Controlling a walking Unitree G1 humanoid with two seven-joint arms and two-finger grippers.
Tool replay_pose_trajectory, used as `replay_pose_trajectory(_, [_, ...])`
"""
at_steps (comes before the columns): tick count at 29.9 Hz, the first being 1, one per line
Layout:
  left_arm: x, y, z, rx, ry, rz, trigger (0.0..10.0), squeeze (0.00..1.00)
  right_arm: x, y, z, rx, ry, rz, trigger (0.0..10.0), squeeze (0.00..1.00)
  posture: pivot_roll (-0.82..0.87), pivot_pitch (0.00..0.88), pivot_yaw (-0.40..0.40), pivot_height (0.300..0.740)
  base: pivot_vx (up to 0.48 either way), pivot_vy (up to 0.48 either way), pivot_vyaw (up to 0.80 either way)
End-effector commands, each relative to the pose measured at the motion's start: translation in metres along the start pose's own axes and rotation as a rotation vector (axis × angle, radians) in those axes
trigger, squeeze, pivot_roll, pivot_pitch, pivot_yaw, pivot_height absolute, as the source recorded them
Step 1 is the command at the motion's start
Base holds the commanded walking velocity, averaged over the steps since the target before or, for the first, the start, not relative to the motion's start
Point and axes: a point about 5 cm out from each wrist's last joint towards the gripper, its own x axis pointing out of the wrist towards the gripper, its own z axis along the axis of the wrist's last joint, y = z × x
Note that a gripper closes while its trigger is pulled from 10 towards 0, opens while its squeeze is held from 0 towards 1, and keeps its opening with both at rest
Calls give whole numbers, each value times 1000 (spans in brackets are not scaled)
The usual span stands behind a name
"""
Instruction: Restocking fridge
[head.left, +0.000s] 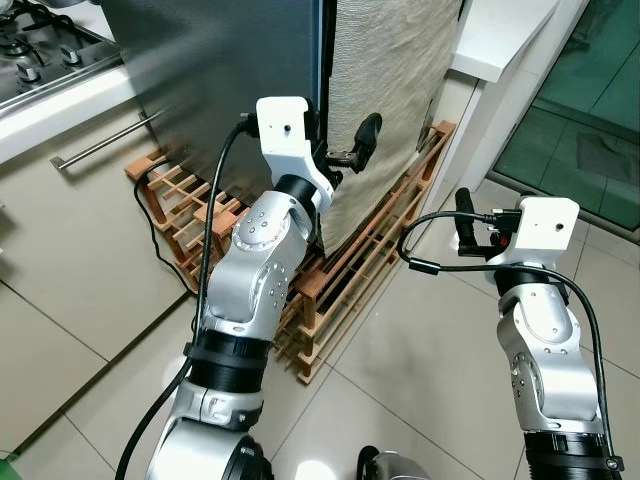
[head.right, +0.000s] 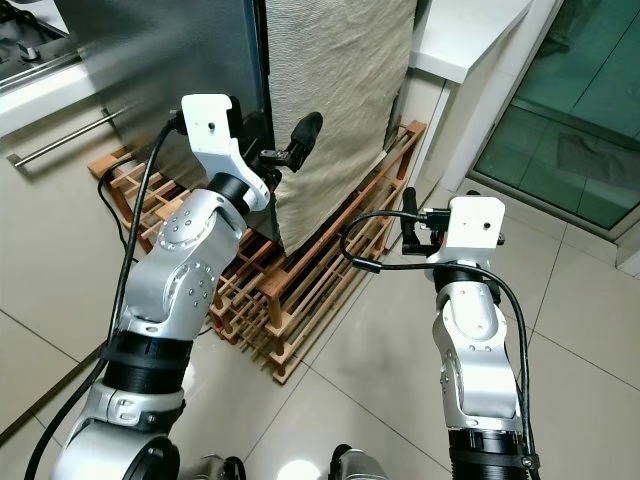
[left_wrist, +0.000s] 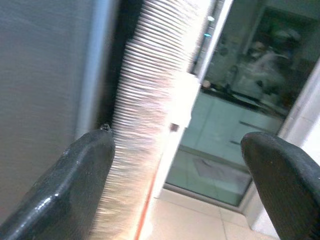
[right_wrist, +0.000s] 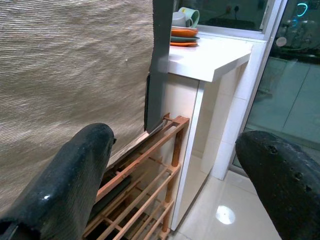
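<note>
Fridge (head.left: 220, 70) stands at 11 o'clock on a wooden rack (head.left: 340, 290). Left gripper (head.left: 352, 150) is raised by the fridge's edge, fingers wide apart and holding nothing. Right gripper (head.left: 466, 222) hangs at 3 o'clock, fingers spread wide and holding nothing, near a white tabletop (right_wrist: 210, 55).

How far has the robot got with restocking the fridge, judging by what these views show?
Nothing looks done yet: the fridge is shut and neither gripper holds any item. In hand: the open left gripper is raised at the fridge's front edge. The right gripper waits open beside it. Opening the door and all loading remain.
</note>
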Motion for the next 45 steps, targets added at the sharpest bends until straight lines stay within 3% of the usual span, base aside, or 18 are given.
replay_pose_trajectory(1, [-3,-5,-1,9,4,-28,10000,0,0,-1,2,4,-11,-8,10000,0,-130,114,10,740,0,0,0])
replay_pose_trajectory(11, [0,9,-16,-17,56,79,10000,0,2,2,2,5,-15,1,10000,0,-138,89,15,740,0,0,0])
replay_pose_trajectory(19, [-18,23,-10,-35,26,140,10000,0,0,-1,-1,0,-9,-2,10000,0,-135,81,12,740,0,0,0])
replay_pose_trajectory(30, [-18,20,-13,-48,36,129,10000,0,2,2,-1,1,-10,11,10000,0,-127,77,5,740,0,0,0])
replay_pose_trajectory(45, [-5,20,-22,-12,69,113,10000,0,1,0,0,0,-16,-2,10000,0,-151,92,18,740,0,0,0])
